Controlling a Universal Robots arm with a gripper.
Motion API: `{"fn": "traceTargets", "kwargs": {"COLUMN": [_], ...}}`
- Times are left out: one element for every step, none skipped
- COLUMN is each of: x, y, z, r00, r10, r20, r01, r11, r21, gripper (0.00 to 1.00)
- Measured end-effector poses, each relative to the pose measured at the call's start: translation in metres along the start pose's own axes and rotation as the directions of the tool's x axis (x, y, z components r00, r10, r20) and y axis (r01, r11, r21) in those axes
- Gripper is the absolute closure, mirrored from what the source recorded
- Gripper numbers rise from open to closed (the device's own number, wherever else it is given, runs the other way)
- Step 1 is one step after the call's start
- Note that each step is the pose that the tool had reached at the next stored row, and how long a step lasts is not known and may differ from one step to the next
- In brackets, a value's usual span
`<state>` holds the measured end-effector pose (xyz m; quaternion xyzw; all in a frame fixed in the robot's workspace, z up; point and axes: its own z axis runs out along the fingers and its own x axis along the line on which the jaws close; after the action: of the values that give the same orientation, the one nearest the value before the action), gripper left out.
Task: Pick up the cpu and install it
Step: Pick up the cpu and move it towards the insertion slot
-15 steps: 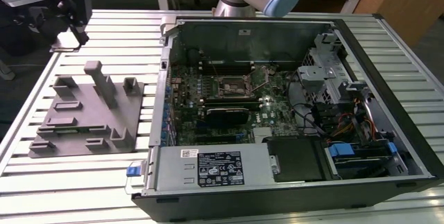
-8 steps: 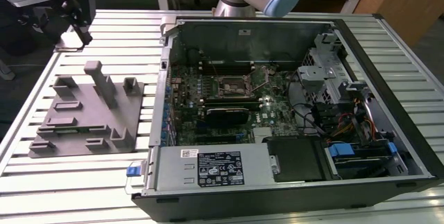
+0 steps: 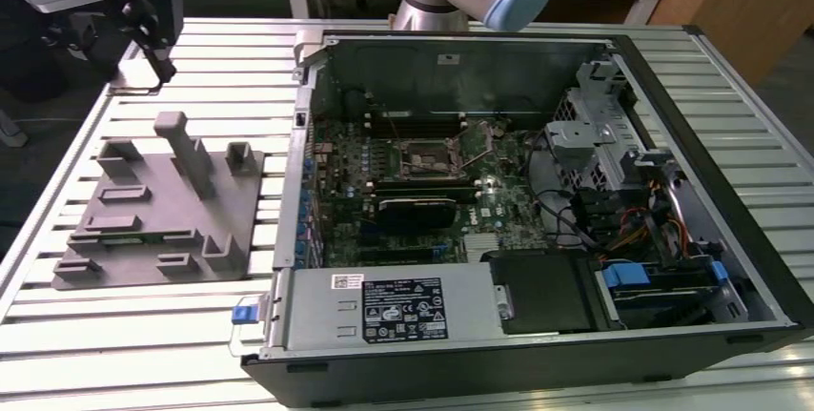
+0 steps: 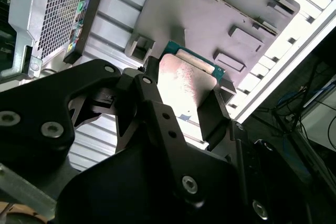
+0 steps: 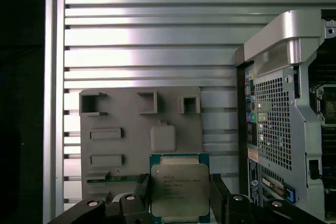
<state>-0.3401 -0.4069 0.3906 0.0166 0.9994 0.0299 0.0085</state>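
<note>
The gripper (image 5: 179,183) is clamping the cpu (image 5: 179,190) by two edges, aloft over the grey fixture plate (image 5: 121,114), so I judge the thin chip is risking slipping or tilting, then landing crooked in the motherboard socket (image 3: 430,155)

- An open computer case (image 3: 509,373) is lying on its side on the slatted metal desk (image 3: 128,335).
- A grey moulded holder plate (image 3: 152,206) is sitting just beside it, toward the exterior view's left.

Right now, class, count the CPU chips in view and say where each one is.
1. The cpu is clamped in the gripper, between its fingers, held clear of the grey fixture plate. Others could be hidden inside the computer case.
</note>
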Motion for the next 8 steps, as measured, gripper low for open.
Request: {"fn": "traceTargets", "kwargs": {"x": [-0.0008,-0.0016,-0.0024,-0.0033,-0.0042,-0.005,-0.0058,-0.0066], "y": [0.0,0.0001,0.0001,0.0001,0.0001,0.0002,0.0002,0.0002], "z": [0.0,0.0,0.0,0.0,0.0001,0.0001,0.0001,0.0001], "r00": [1.0,1.0,1.0,1.0,1.0,1.0,1.0,1.0], "r10": [0.0,0.0,0.0,0.0,0.0,0.0,0.0,0.0], "r20": [0.0,0.0,0.0,0.0,0.0,0.0,0.0,0.0], "r01": [0.0,0.0,0.0,0.0,0.0,0.0,0.0,0.0], "r11": [1.0,1.0,1.0,1.0,1.0,1.0,1.0,1.0], "r21": [0.0,-0.0001,0.0,0.0,0.0,0.0,0.0,-0.0001], "gripper": [0.46,0.46,0.46,0.46,0.46,0.46,0.46,0.46]}}
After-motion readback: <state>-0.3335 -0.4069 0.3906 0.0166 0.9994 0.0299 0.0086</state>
